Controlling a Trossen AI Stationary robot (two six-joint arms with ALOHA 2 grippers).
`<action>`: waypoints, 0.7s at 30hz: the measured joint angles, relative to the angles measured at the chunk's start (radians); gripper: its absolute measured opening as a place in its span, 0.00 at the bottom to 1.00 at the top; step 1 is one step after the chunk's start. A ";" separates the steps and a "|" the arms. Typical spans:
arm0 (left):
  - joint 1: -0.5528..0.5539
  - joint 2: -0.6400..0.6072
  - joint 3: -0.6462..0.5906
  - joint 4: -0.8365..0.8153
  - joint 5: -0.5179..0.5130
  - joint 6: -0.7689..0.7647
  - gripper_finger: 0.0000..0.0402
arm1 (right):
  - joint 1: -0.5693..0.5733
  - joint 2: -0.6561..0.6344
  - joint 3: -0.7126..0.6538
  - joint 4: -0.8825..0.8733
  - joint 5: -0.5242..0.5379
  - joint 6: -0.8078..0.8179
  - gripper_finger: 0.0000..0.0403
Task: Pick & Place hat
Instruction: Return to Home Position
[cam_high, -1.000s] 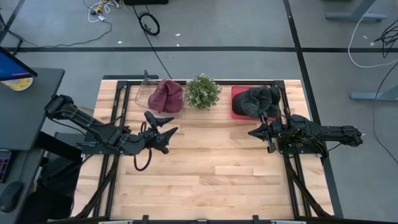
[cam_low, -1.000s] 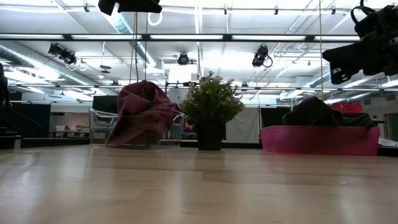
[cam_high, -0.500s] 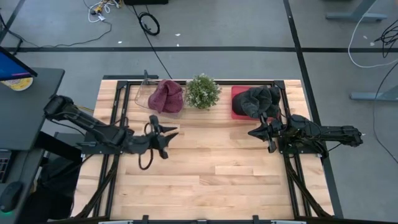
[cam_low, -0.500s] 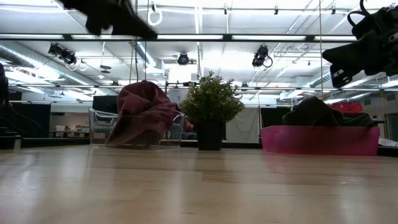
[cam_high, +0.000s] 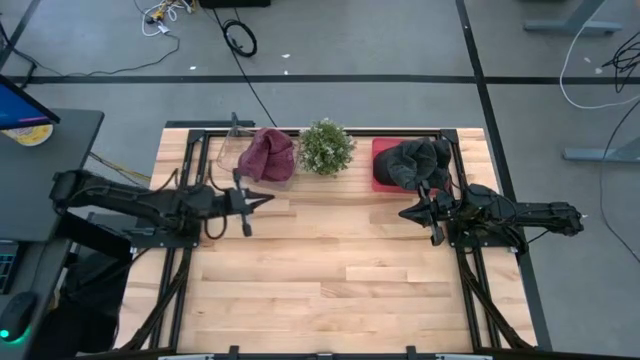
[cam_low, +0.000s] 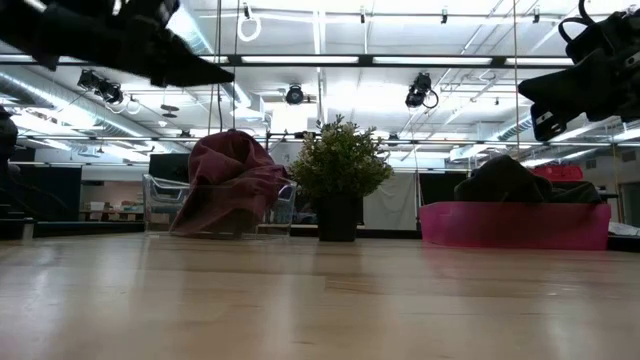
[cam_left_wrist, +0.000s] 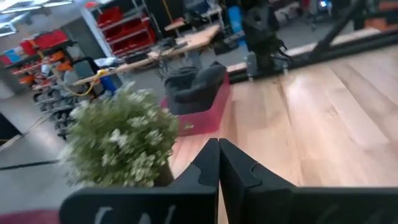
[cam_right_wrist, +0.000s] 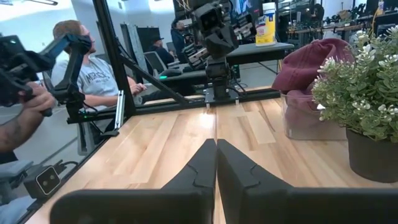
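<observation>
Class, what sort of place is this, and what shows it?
Likely a robotics lab or workshop: left arm and right arm mounted at a wooden table, ceiling strip lights, red storage bins on shelves.

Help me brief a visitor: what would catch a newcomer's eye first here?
The plant at the far edge of the table stands out, with a maroon cap in a clear bin on the left arm's side and black caps heaped in a pink bin on the right arm's side. Above the wood, the left gripper and right gripper are shut, holding nothing.
</observation>
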 joint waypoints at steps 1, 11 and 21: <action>0.010 -0.029 -0.027 0.014 0.006 -0.007 0.01 | 0.000 0.000 0.000 0.000 0.000 0.000 0.04; 0.041 -0.326 -0.205 0.022 0.038 -0.044 0.01 | 0.000 0.000 0.000 0.000 0.000 0.000 0.04; 0.051 -0.548 -0.321 0.016 0.034 -0.011 0.01 | 0.000 0.000 0.000 0.000 0.000 -0.001 0.04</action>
